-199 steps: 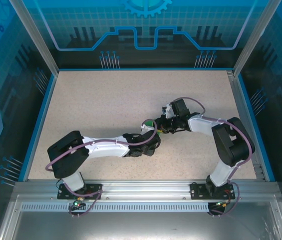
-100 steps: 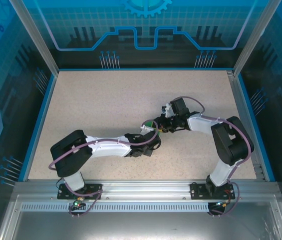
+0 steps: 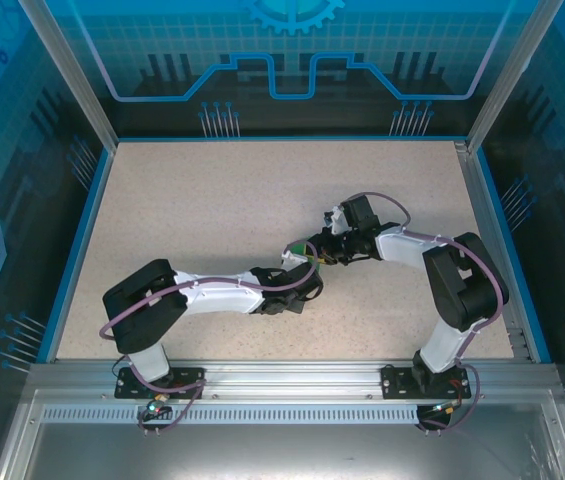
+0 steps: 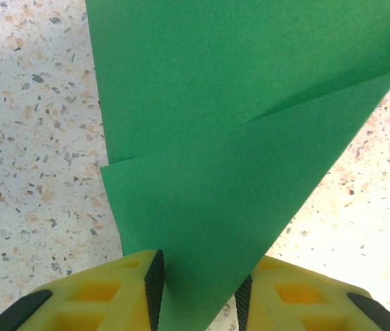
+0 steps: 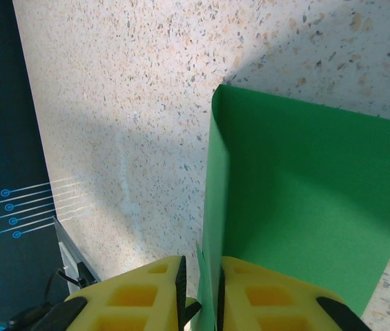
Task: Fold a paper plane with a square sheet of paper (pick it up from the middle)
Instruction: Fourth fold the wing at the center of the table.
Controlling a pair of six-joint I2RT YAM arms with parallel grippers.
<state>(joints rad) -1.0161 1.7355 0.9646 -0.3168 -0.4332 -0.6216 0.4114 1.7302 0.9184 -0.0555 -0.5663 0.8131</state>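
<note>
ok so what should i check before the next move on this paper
1. Right gripper clamped on the green paper: not ok, jaws still part open around an edge-on layer.
2. Left gripper gripping the paper: not ok, jaws apart, the paper's narrow end lying between them.
3. Paper untorn: ok where visible.
4. Diagonal fold lined up: cannot tell; one flap edge shows in the left wrist view.
5. Gap between the two grippers: cannot tell, they sit very close together in the top view.
</note>
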